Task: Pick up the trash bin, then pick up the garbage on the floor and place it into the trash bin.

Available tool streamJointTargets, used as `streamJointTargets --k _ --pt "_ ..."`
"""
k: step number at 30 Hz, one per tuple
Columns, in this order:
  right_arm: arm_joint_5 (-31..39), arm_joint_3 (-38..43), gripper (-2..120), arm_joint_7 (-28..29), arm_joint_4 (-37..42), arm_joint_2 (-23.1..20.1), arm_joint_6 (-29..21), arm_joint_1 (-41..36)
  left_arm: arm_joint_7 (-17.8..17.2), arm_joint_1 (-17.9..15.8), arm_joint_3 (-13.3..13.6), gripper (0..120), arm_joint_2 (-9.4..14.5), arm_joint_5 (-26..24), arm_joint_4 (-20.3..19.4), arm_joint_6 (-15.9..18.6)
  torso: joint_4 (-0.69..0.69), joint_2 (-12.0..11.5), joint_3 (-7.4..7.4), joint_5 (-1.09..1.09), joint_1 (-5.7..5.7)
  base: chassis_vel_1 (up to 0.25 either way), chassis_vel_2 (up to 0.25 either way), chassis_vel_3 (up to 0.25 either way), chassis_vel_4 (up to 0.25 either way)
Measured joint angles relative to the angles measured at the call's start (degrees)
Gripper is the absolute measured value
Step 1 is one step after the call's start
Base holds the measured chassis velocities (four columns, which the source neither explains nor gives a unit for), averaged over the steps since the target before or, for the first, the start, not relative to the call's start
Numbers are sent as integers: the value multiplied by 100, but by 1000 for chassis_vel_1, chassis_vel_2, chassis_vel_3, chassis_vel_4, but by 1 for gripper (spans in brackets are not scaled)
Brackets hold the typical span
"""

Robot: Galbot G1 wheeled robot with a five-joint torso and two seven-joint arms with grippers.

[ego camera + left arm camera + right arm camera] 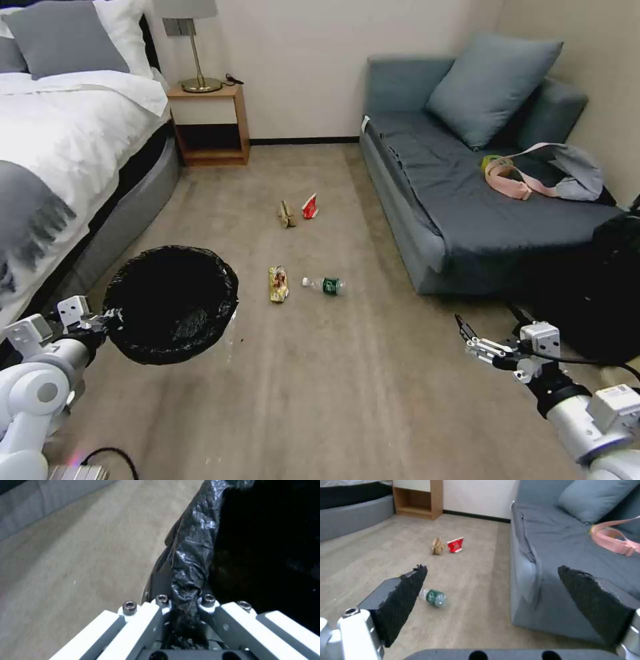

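- Trash bin: round, lined with crinkled black bag; held off the carpet at 9 o'clock of the litter group, mouth tilted toward the camera.
- Left end effector: clenched on the bin's bagged rim at the bin's 9 o'clock edge; bag plastic pinched between the white fingers.
- Right end effector: released, black-padded fingers spread wide, hovering above the floor at 4 o'clock of the litter, near the sofa front.
- Gold-yellow snack wrapper: flat on the floor, just beside the bin at its 3 o'clock.
- Clear bottle with green label: lying on its side, white cap toward the wrapper, near it at 3 o'clock.
- Crumpled brown paper: on the floor at 12 o'clock of the wrapper, well apart.
- Red-and-white packet: standing just beside the paper at 3 o'clock.
- Grey sofa: at 3 o'clock of the litter.
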Motion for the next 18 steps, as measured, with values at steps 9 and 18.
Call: streamJointTargets --k 9,18 --pt "-49 -28 100 -4 -2 44 29 -3 14 21 -25 1 -29 4 23 -7 -1 0 0 -2 0 -183 181 177 -184" --pt "-95 -69 100 -15 -3 66 47 4 17 11 -117 1 -16 -25 58 -10 0 0 -1 -2 0 -153 155 165 -163"
